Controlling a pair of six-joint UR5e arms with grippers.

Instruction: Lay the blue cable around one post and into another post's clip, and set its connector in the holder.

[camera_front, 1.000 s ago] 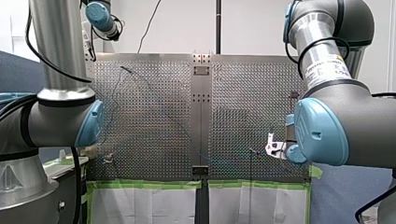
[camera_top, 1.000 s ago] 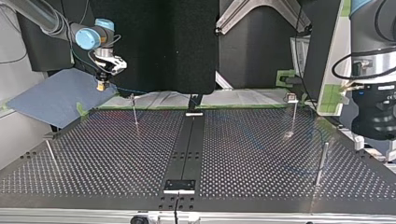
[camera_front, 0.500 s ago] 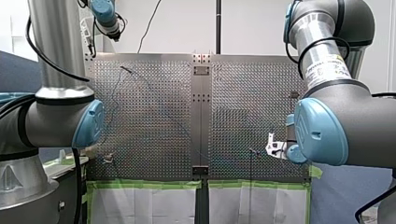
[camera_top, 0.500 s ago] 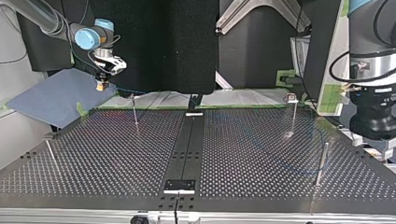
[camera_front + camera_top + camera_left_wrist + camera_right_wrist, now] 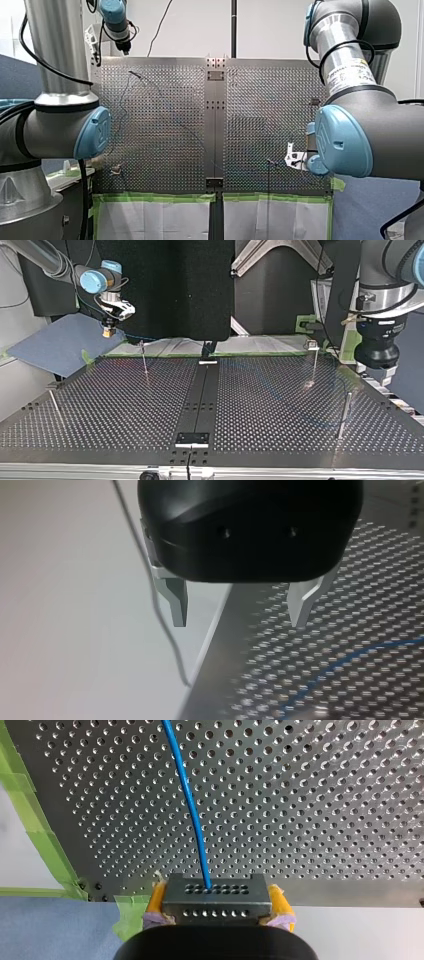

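Right hand point(image 5: 217, 903) on connector point(image 5: 216, 894); tape point(image 5: 127, 911) beside

We are in a robotics lab. In the front view a silver perforated metal table point(image 5: 165, 125) fills the middle, edged with green tape point(image 5: 155, 198) low in the frame. Our grey left arm with blue joint caps point(image 5: 65, 130) stands at the left and our right arm point(image 5: 370, 135) at the right. The top view shows thin metal posts point(image 5: 344, 415) standing on the table, with black panels point(image 5: 200, 290) and aluminium framing point(image 5: 260, 255) along the top.

Bright even light; glare + blur on table point(image 5: 350, 605) in left wrist view
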